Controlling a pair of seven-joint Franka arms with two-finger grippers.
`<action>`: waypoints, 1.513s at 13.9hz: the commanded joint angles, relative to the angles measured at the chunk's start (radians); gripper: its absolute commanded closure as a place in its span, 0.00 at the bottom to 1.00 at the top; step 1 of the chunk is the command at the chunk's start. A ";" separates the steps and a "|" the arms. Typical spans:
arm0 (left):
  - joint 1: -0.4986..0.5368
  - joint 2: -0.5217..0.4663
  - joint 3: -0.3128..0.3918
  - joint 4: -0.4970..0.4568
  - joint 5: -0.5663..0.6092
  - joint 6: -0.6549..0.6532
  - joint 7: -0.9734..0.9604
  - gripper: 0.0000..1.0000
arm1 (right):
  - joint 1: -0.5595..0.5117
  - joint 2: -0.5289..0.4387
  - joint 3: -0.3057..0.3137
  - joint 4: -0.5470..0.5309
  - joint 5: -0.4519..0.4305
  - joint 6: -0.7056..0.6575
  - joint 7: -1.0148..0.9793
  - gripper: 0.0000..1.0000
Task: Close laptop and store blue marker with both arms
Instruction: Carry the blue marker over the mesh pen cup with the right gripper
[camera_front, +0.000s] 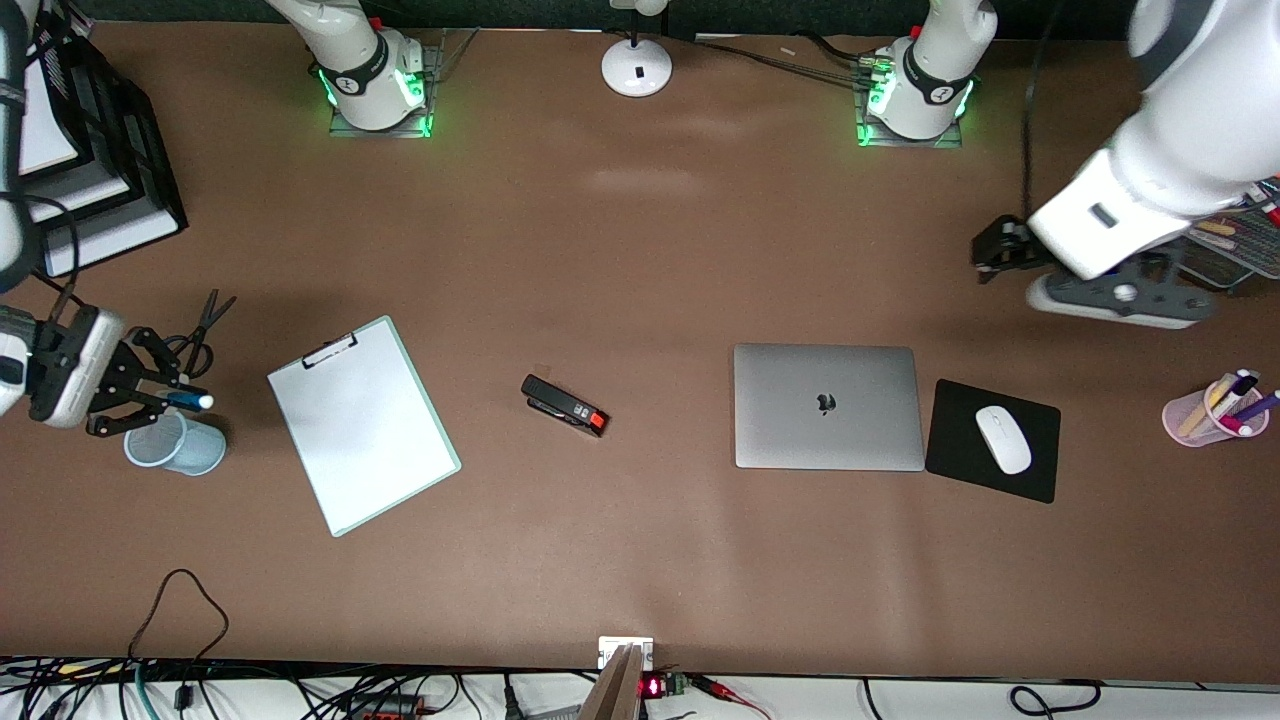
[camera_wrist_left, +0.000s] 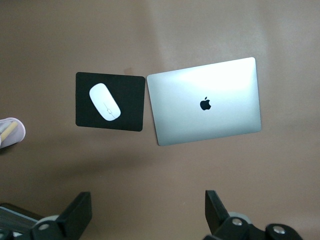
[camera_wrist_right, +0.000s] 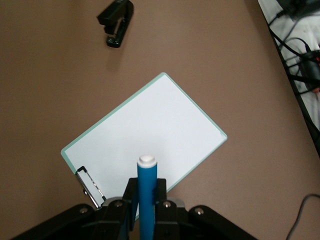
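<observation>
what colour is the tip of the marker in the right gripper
Whitish, on the blue marker; the right wrist view shows it best.

White, rounded arm casings with dark grey joint bands. Round white bases lit green at the rim, each ringed by a black band with a small white mark. Black, angular left tool (camera_front: 1000, 258) under a grey bracket. Black right tool (camera_front: 135, 395) with linked struts and silver screws.
</observation>
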 joint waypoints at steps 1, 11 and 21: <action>0.014 -0.072 0.086 -0.026 -0.074 -0.009 0.055 0.00 | -0.073 0.075 0.010 0.107 0.089 -0.126 -0.120 0.98; -0.078 -0.202 0.339 -0.151 -0.122 0.006 0.095 0.00 | -0.229 0.291 0.013 0.293 0.341 -0.215 -0.283 0.98; -0.078 -0.214 0.342 -0.169 -0.113 0.012 0.133 0.00 | -0.302 0.396 0.010 0.359 0.442 -0.220 -0.300 0.98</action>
